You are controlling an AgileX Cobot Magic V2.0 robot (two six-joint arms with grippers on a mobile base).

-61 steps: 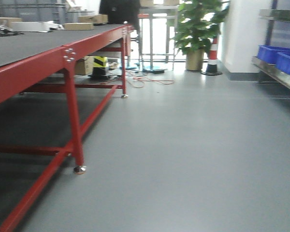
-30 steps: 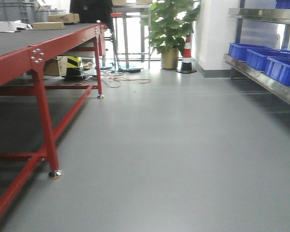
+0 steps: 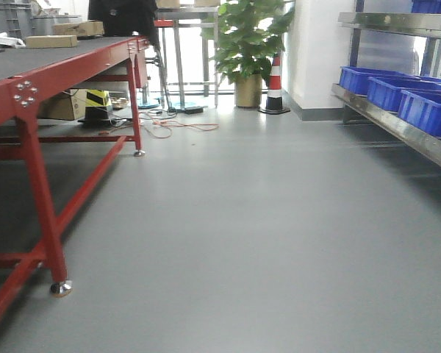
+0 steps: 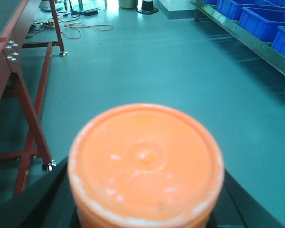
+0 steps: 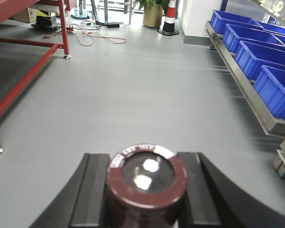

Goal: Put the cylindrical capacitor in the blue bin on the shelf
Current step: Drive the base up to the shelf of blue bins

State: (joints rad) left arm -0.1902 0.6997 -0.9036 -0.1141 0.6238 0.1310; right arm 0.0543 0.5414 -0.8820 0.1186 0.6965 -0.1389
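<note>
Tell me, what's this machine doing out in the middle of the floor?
It is a two-armed robot carrying parts. Its right gripper holds a cylindrical capacitor, and its left gripper holds an orange-topped container. It stands on open floor between a red table on its left and the steel shelf with blue bins on its right. The capacitor is not in a bin yet.

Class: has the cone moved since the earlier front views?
No: the cone still stands right of the pot; everything slid left together, so the camera turned.
</note>
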